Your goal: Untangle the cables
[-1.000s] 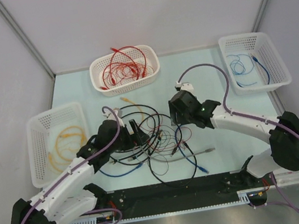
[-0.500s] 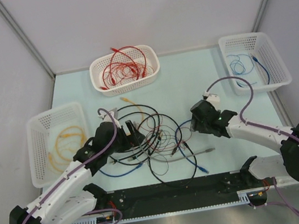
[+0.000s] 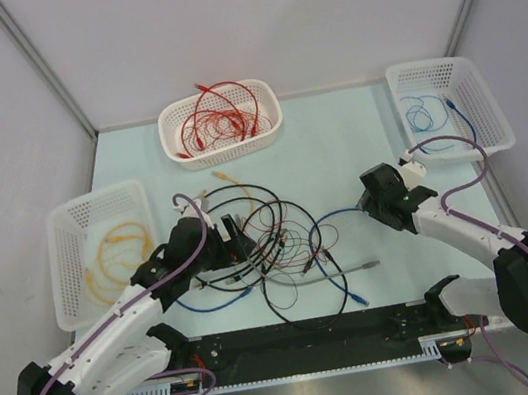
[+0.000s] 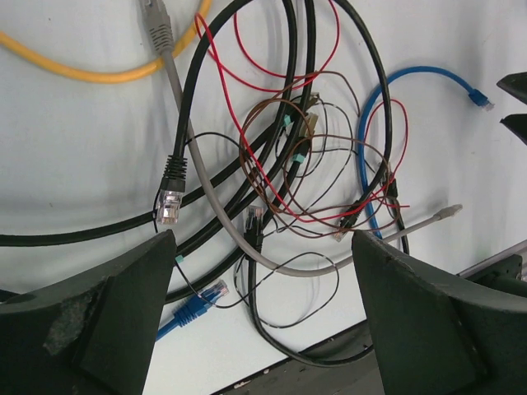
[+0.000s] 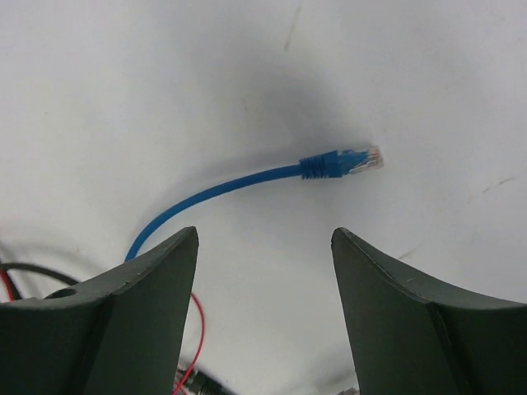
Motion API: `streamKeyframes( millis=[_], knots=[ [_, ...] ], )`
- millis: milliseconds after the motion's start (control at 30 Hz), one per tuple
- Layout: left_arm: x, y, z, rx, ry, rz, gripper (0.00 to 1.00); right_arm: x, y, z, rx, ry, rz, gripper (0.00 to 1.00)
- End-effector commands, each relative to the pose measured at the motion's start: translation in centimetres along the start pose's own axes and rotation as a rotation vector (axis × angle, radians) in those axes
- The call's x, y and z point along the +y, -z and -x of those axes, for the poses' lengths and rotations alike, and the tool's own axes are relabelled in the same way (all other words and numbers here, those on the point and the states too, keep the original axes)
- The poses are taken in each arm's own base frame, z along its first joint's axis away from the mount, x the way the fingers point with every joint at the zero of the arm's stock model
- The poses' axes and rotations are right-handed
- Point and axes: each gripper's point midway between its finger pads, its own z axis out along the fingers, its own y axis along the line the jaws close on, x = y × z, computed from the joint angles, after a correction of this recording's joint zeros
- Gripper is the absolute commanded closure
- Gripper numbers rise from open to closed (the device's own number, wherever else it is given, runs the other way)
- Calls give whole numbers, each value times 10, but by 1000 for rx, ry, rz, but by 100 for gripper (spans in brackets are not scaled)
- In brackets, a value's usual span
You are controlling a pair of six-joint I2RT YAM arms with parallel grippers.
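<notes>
No text, label, brand, number or sign can be read in any of the views. Nothing legible shows on the cables [image 4: 174, 174] or on their plug ends.

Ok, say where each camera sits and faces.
Top external: above and behind, looking down on the table; left arm and right arm show.
Left wrist: on left arm, faces down at the cable tangle; left end effector frames it.
Right wrist: on right arm, faces down at a blue cable plug; right end effector frames it.
Shared: both wrist views show the blue cable plug.
</notes>
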Motion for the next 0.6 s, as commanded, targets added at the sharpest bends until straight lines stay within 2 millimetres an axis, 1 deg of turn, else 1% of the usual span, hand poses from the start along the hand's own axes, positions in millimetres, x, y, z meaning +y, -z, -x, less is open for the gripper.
streamKeyframes(
  millis=[0, 33, 133, 167, 200, 233, 300, 333, 367, 400, 433, 467, 500, 533, 567],
  knots=[
    [-3, 2, 0, -18, 6, -27, 7, -18, -17, 10, -39, 16, -86, 29],
    [-2, 2, -1, -15, 2, -25, 7, -17, -20, 10, -27, 31, -78, 30],
    [-4, 3, -1, -14, -20, -39, 7, -12, -22, -2, 30, 55, -51, 31],
    [-7, 4, 1, -16, -29, -51, 7, -4, -20, -9, 58, 71, -14, 32],
    [-12, 5, -1, -6, -46, -78, 7, 1, -15, -9, 53, 93, 10, 32],
    [-20, 7, -1, 0, -83, -105, 7, 11, -6, -19, 58, 138, 51, 32],
    [-25, 9, -1, 8, -117, -118, 7, 23, 10, -28, 54, 211, 113, 32],
    [-28, 11, 1, 8, -139, -126, 7, 37, 28, -38, 49, 270, 192, 32],
    [-28, 11, 0, 12, -144, -124, 7, 46, 39, -46, 50, 311, 245, 32],
    [-28, 11, 1, 10, -145, -122, 7, 51, 48, -52, 58, 357, 285, 33],
    [-27, 11, 1, 8, -141, -119, 7, 57, 60, -63, 80, 393, 333, 33],
    [-28, 9, 0, 11, -140, -120, 7, 54, 65, -75, 134, 417, 350, 33],
    [-27, 9, -1, 14, -138, -122, 7, 53, 68, -82, 169, 441, 362, 34],
    [-28, 8, -3, 20, -136, -125, 7, 48, 74, -98, 243, 479, 369, 35],
    [-28, 7, -4, 25, -136, -124, 7, 45, 77, -104, 269, 503, 368, 35]
  ],
)
